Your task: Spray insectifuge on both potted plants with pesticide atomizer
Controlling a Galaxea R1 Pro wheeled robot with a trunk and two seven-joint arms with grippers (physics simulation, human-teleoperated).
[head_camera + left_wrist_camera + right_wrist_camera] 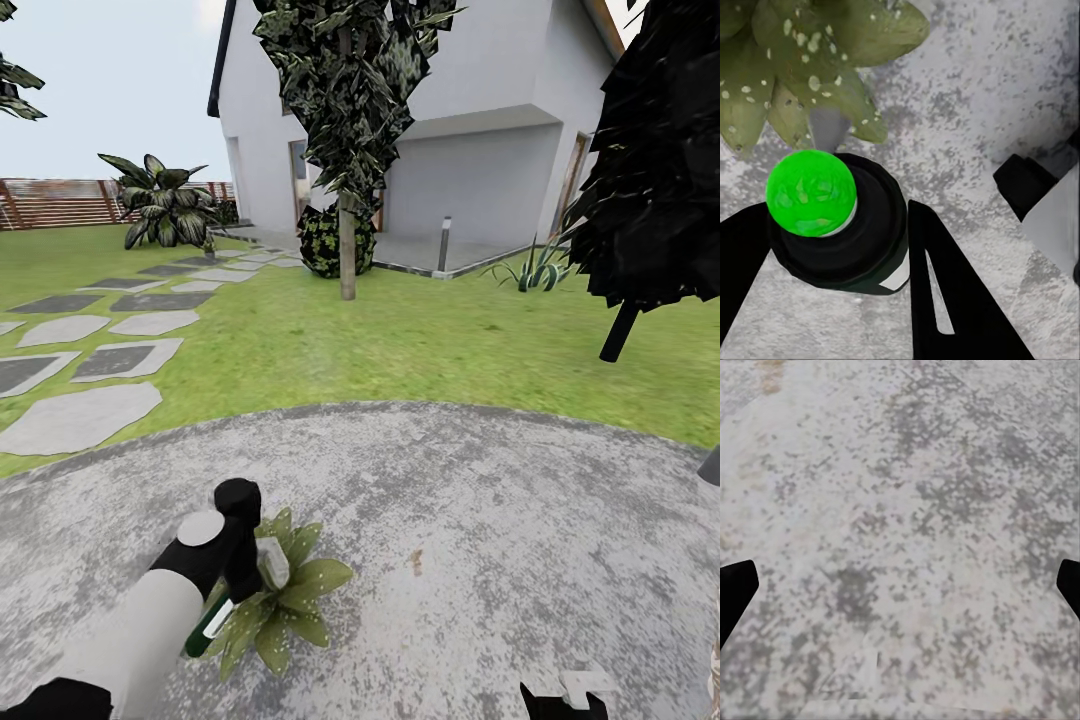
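I've got the pesticide atomizer (836,225) clamped in the left gripper (840,300), dark fingers (945,285) pressed on either side of the bottle body. In the left wrist view its green nozzle dot (811,193) faces the camera and a strip of pale label shows at the bottle's lower edge. In the head view the atomizer (208,628) hangs tilted below the left gripper (245,580), green and white end low, right over the left side of the potted plant (280,600). Plant is a low rosette of broad pointed green leaves sitting on the round grey concrete pad (480,540); leaves in the left wrist view (802,67) are speckled with small white spots. Left arm (130,640) comes in from the lower left of the head view, white forearm, black wrist. Right gripper (900,577): fingers wide apart, just the two dark tips at the edges of the right wrist view, nothing between them, bare mottled concrete beneath. In the head view a bit of the right gripper (565,695) shows at the bottom edge, well apart from the plant. Beyond the pad: lawn (400,340), stepping-stone path (100,350) on the left, thin-trunk tree (348,150) in front of the white house (480,130), striped-leaf shrub (165,205) by the wooden fence (50,205), dark tree (660,170) on the right.
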